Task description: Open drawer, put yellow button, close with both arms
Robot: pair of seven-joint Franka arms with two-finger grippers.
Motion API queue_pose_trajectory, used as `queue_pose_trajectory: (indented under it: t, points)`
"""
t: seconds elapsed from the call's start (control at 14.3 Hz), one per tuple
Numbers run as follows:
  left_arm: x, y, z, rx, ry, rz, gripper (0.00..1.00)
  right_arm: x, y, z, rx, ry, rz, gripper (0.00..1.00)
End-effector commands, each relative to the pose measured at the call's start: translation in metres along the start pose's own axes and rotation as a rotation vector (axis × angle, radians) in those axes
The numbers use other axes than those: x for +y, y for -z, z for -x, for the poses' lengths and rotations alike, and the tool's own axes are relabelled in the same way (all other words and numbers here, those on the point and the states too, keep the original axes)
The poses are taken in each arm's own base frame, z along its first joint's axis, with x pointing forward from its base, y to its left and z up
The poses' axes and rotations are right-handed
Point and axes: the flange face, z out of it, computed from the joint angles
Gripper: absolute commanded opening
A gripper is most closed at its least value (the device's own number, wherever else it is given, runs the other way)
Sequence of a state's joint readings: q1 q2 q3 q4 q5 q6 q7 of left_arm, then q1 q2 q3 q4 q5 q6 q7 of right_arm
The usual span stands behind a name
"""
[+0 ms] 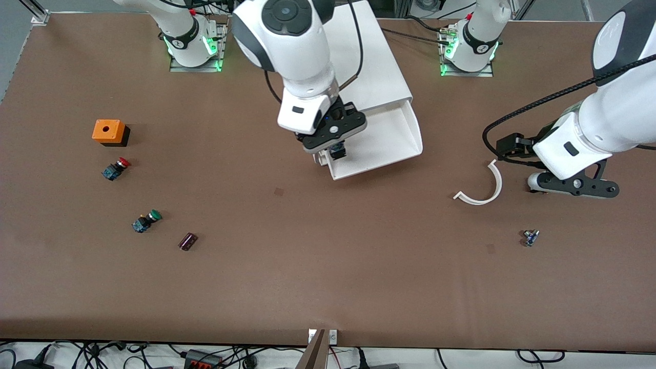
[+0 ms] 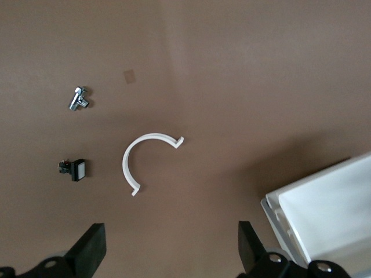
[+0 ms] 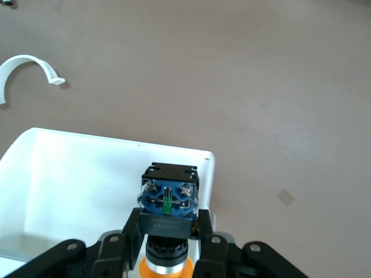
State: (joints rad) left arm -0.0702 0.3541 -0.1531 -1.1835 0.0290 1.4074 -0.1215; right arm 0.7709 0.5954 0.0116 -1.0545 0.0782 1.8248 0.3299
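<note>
- Two arms are in view; the right claw [image 1: 333,148] pinches the yellow button [image 3: 167,231] by its body (blue base up, yellow cap down) over the pulled-out drawer [image 1: 394,148], apparently near a front corner.
- The left claw [image 2: 171,255] hangs spread over the counter [image 1: 318,266] near a white curved piece [image 1: 484,187], waiting.

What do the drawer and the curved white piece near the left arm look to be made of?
The drawer looks like smooth white plastic: thin walls, rounded corners, soft sheen. The curved white piece seems to be matte white plastic too, a thin half-ring with small end tabs.
</note>
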Motion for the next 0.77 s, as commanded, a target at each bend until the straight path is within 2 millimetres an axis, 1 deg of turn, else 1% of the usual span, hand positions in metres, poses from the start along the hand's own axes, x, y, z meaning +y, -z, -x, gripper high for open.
queue_pose_trajectory:
  t: [0.0, 0.14, 0.21, 0.28, 0.35, 0.42, 0.49, 0.7]
  points:
    - [-0.002, -0.021, 0.041, 0.081, 0.043, -0.039, 1.00, -0.016, -0.012, -0.005, 0.021, -0.047, -0.043, 0.00]
    - [-0.008, -0.033, 0.060, 0.116, 0.048, -0.046, 1.00, -0.029, -0.022, -0.002, 0.022, -0.057, -0.049, 0.00]
    - [-0.005, -0.033, 0.065, 0.116, 0.044, -0.049, 1.00, -0.036, -0.028, 0.000, 0.014, -0.069, -0.048, 0.00]
    - [-0.002, -0.031, 0.065, 0.118, 0.039, -0.049, 1.00, -0.044, -0.033, 0.004, 0.006, -0.079, -0.047, 0.00]
    - [-0.002, -0.031, 0.064, 0.119, 0.039, -0.048, 1.00, -0.052, -0.041, 0.008, -0.005, -0.079, -0.042, 0.00]
    - [-0.003, -0.031, 0.064, 0.119, 0.039, -0.046, 1.00, -0.062, -0.053, 0.013, -0.017, -0.076, -0.035, 0.00]
    - [-0.003, -0.032, 0.064, 0.114, 0.041, -0.045, 1.00, -0.068, -0.062, 0.015, -0.029, -0.076, -0.030, 0.00]
    - [-0.003, -0.030, 0.064, 0.117, 0.043, -0.040, 1.00, -0.072, -0.080, 0.019, -0.053, -0.100, -0.016, 0.00]
